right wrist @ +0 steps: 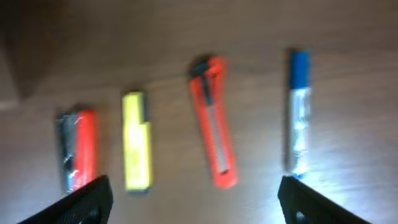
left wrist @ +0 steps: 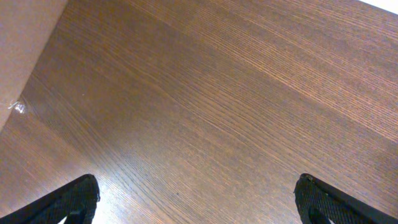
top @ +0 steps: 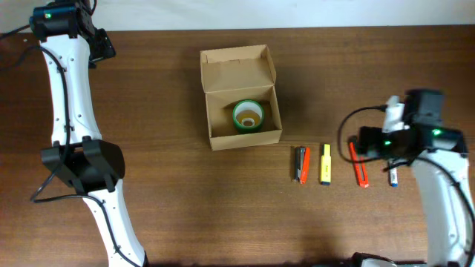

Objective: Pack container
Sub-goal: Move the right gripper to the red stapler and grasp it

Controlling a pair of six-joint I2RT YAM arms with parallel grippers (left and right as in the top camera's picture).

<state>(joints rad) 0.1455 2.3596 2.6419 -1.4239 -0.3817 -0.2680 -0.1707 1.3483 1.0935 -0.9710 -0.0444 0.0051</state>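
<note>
- Sitting on the wooden table (top: 148, 111) a little left of centre and toward the far edge, the container (top: 237, 139) is open. Its hinged flap lid (top: 236, 70) is folded back, away from the robot.
- A green tape roll (top: 248, 116) lies flat on the box floor, nearer the right wall than the left.
- Right of the box and nearer the robot, apart from it, four things lie in a row, each pointing roughly front to back. They are an orange-and-black tool (top: 300, 164), a yellow highlighter (top: 325, 163), an orange utility knife (top: 358, 165) and a blue-capped marker (top: 393, 176).
- The tool and highlighter lie just beside each other, and gaps of wood separate the rest.
- Bare wood stretches from the box's left wall to the left arm (top: 70, 104), and along the near side in front of the box.
- The right arm (top: 438, 193) reaches in from the near right edge, and its wrist hangs over the right end of the row.
- From overhead, that wrist hides parts of the knife and the marker. The right wrist view, though blurred, shows all four things whole.
- The right gripper (right wrist: 193, 199) has its fingers spread wide apart, with nothing between them.
- The left gripper (left wrist: 199, 205) is likewise spread wide over bare wood. A tan surface in the upper left corner of its view cannot be identified.
</note>
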